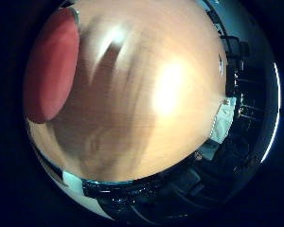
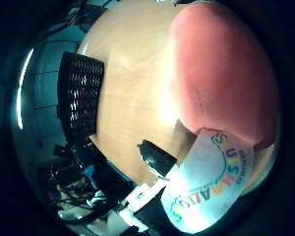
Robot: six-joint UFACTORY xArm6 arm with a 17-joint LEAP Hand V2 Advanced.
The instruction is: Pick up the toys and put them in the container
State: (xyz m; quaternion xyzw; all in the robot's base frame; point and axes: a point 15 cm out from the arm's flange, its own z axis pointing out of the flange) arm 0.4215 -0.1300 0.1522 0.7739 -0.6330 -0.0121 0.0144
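Observation:
A large soft pink-red thing fills much of the right thumb side palm view, so it is close to my hand's palm. It is held in my right hand above the light wooden table. A white round thing with coloured letters is right next to it. A black mesh container stands at the table's edge, away from the pink thing. In the right little finger side palm view a red-pink rounded thing is held above the wooden table top.
A small dark thing lies near the table's edge beside the white round thing. Beyond the table's edge there is dark room clutter. Bright light glares on the table top.

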